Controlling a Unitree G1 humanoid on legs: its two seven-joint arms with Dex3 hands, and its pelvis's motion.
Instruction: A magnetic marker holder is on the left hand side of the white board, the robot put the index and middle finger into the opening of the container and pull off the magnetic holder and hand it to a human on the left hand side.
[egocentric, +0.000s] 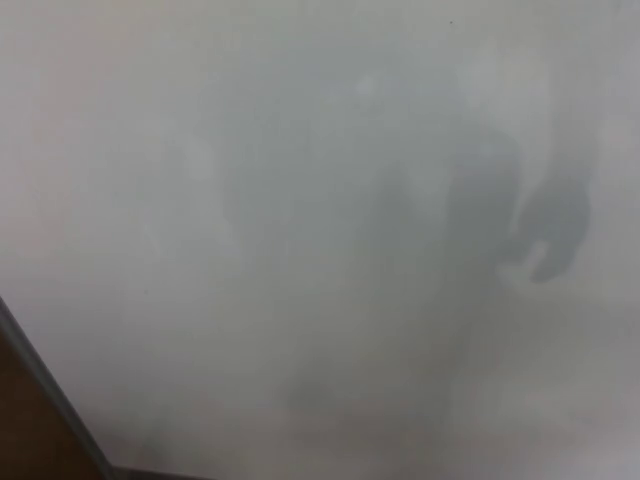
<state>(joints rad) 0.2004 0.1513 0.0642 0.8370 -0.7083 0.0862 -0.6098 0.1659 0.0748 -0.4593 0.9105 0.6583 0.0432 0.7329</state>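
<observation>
Neither robot hand shows directly — only blurred grey reflections on the white board (200, 120), which fills nearly the whole head view. One darker hand-like shape (553, 235) sits at the right, perhaps a reflection; its fingers can't be made out. Magnetic marker holder not visible. Grey board frame (45, 385) crosses the lower left corner.

Glossy white board (200, 150) fills view w/ dim grey reflections; grey frame edge (50, 395), brown surface (25, 430) at bottom left.
</observation>
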